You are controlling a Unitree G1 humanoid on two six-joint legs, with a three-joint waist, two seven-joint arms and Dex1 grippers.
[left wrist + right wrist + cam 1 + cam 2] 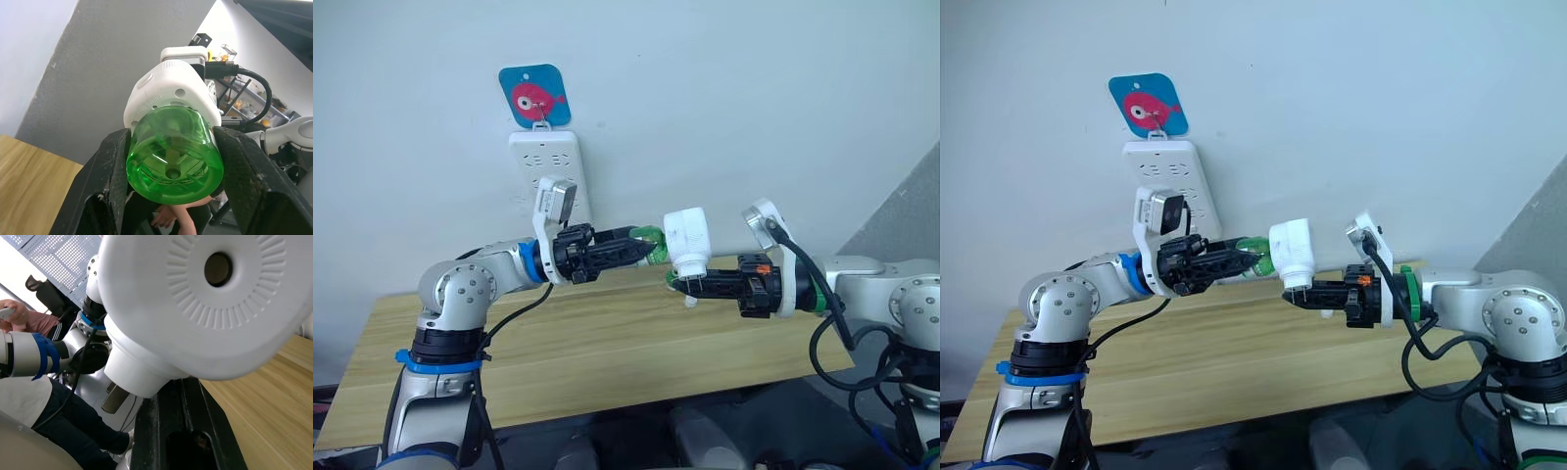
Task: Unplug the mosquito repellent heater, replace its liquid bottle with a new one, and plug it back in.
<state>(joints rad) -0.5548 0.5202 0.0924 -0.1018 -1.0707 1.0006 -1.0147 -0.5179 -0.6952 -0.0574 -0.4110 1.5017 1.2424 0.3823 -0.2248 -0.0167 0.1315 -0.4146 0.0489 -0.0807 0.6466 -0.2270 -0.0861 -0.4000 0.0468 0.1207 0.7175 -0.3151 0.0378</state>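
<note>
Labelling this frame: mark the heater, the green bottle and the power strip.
mosquito repellent heater (pixel 688 238): left eye view, white body's side.
green liquid bottle (pixel 174 159): left wrist view, its base, between the left gripper's fingers.
white power strip (pixel 545 157): left eye view, its socket face on the wall.

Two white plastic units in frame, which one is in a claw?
The small rounded white plastic heater, held mid-air by the green translucent bottle in the left claw at its end. The long white power strip hangs on the wall.
</note>
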